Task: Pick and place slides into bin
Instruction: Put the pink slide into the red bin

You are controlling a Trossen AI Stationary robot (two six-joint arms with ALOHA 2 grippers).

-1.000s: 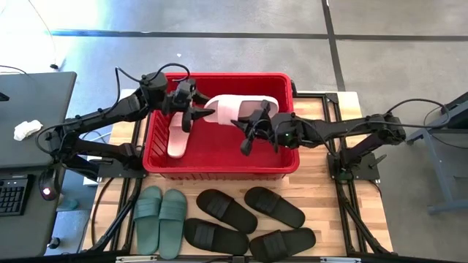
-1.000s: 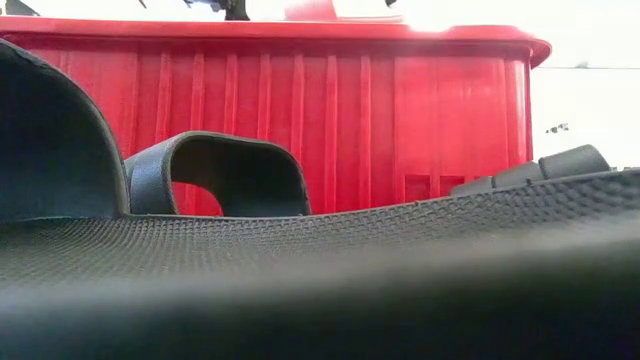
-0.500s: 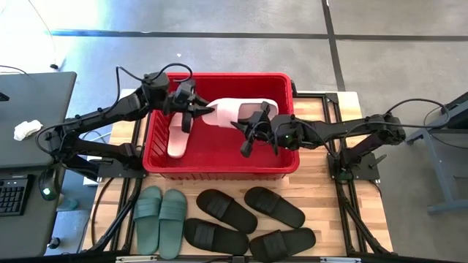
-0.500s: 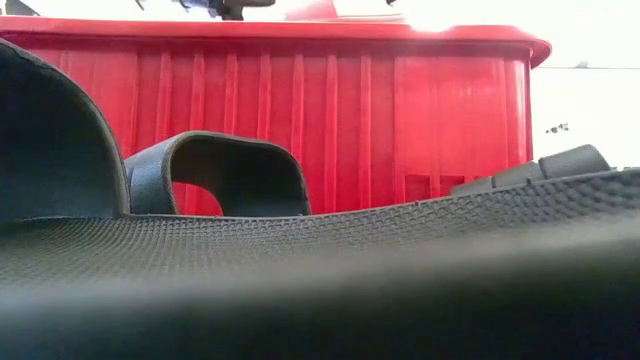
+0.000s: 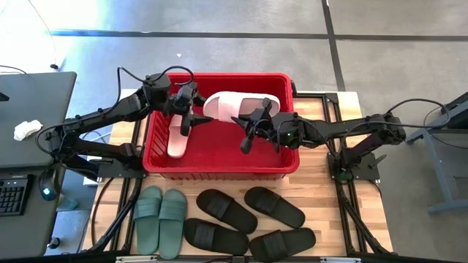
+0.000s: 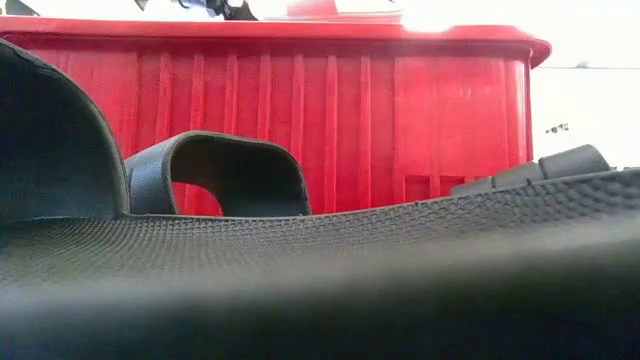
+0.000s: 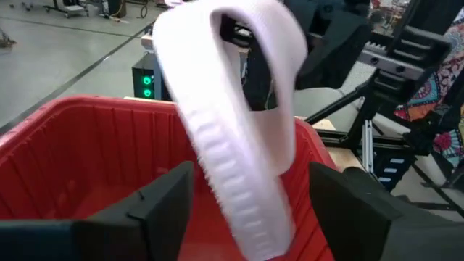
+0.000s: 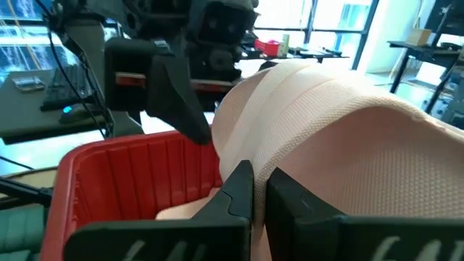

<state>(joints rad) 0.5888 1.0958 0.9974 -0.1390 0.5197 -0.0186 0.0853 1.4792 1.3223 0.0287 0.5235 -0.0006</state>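
Slide (image 5: pixel 238 104), pink, hangs over the bin; its mate lies inside by the left wall. Right claw (image 5: pixel 256 126) is clamped on its strap; left claw (image 5: pixel 191 117) stands apart beside its toe. Lower it level before letting go.

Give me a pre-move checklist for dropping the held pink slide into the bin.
1. Right pincer shut on the pink slide: ok.
2. Left pincer open, off the slide: ok.
3. Slide over the bin: ok; the high view shows it above the interior.
4. Landing spot: ok; the other pink slide lies at the left end, bare floor under the held one.
5. Height above the bin floor: high, above the rim.
6. Green slides and black slides on the table, outside the bin: ok.
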